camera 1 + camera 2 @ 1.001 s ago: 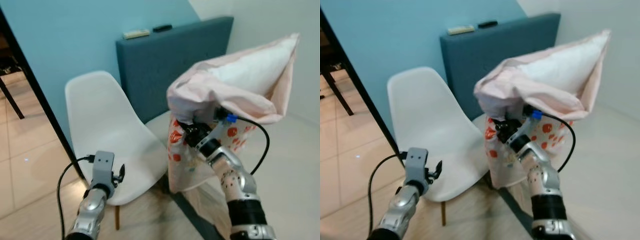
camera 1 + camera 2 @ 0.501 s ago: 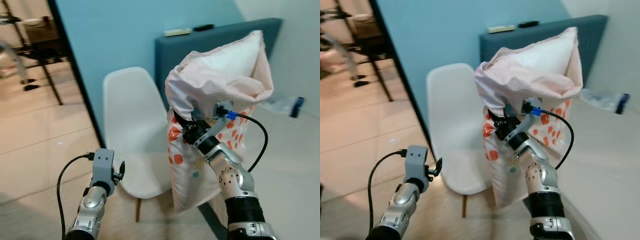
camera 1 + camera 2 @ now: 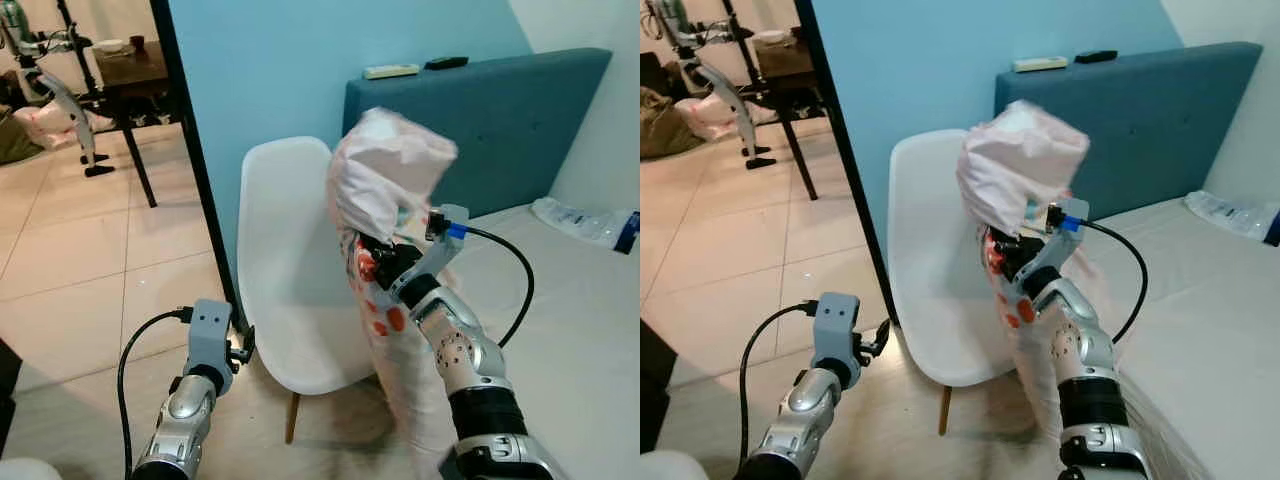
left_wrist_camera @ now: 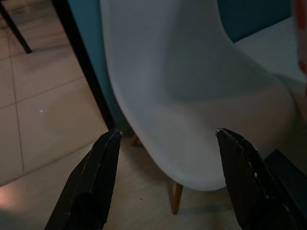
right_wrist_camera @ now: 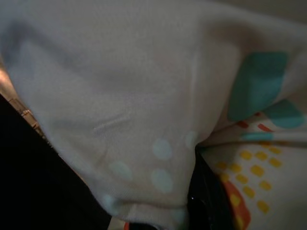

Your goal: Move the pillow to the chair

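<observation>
One pillow [image 3: 385,190] hangs from our right claw [image 3: 385,262], which is clamped on a bunched fold of its cover so the bulk droops beside the white chair [image 3: 290,270], above the seat's edge. Our left claw [image 4: 168,139] waits with fingers apart near the seat front. Since a second ago the view has swung; the pillow has folded narrower.

The right gripper [image 3: 1008,262] clamped the pillow [image 3: 1023,180], which hung upright (pale pink, red dots below) just beside the white chair [image 3: 930,260]. The left gripper [image 3: 878,340] hovered low beside the chair's seat.
</observation>
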### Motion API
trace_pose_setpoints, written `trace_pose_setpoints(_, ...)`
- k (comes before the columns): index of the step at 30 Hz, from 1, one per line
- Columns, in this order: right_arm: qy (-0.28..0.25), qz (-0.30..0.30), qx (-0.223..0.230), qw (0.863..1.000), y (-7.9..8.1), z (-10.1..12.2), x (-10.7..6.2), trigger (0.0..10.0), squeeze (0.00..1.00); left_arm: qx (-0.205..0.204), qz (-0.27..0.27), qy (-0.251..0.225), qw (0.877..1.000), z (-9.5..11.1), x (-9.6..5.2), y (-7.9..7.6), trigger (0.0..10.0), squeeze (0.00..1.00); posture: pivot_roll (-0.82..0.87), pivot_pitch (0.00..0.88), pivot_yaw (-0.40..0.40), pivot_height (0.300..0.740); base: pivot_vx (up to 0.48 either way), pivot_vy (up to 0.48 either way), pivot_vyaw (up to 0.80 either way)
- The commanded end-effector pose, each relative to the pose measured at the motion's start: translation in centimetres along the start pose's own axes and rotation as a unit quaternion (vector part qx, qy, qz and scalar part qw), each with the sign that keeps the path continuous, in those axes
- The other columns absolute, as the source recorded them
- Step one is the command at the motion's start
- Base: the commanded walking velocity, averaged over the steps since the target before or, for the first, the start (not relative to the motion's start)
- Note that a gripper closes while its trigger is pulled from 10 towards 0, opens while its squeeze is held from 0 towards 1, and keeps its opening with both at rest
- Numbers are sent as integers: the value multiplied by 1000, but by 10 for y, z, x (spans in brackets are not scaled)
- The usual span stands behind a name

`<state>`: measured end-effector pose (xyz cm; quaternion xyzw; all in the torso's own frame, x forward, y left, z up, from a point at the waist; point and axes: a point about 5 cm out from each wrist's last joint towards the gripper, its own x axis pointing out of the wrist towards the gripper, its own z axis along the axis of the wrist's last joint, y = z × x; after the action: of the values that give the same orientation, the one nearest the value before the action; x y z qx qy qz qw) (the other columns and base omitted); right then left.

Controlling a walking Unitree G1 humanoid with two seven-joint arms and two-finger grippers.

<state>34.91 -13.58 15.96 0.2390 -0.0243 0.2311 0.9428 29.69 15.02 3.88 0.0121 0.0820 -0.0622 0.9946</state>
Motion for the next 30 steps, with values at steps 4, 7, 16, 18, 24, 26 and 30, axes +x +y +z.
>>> trace_pose_setpoints(4, -40, 17, -15, 999, 7, 15, 4, 10000, 0, 4, -6, 0, 1000, 1, 1, -1, 10000, 0, 23, 0, 8, 740, 346, 0, 0)
trace_pose_setpoints(7, -41, 16, -17, 999, 7, 15, 5, 10000, 0, 3, -9, -1, 1000, 1, 1, -2, 10000, 0, 22, 0, 7, 740, 345, 0, 0)
trace_pose_setpoints(16, -48, 11, -20, 999, 7, 17, 6, 10000, 0, 3, -12, -1, 1000, 0, 0, -4, 10000, 0, 25, 0, 7, 740, 345, 0, 0)
trace_pose_setpoints(18, -53, 14, -21, 998, 9, 18, 6, 10000, 0, 3, -12, -1, 1000, 0, 0, -4, 10000, 0, 24, 0, 5, 740, 345, 0, 0)
trace_pose_setpoints(24, -63, 21, -27, 997, 12, 21, 6, 10000, 0, 2, -13, 0, 1000, -1, -1, -4, 10000, 0, 24, 0, 4, 740, 347, 0, 0)
trace_pose_setpoints(26, -64, 21, -29, 997, 12, 22, 7, 10000, 0, 3, -15, 1, 1000, -1, -1, -5, 10000, 0, 25, 0, 1, 740, 345, 0, 0)
trace_pose_setpoints(30, -68, 16, -29, 997, 11, 24, 7, 10000, 0, 3, -16, 0, 1000, -1, -1, -6, 10000, 0, 26, 0, -1, 740, 346, 0, 0)
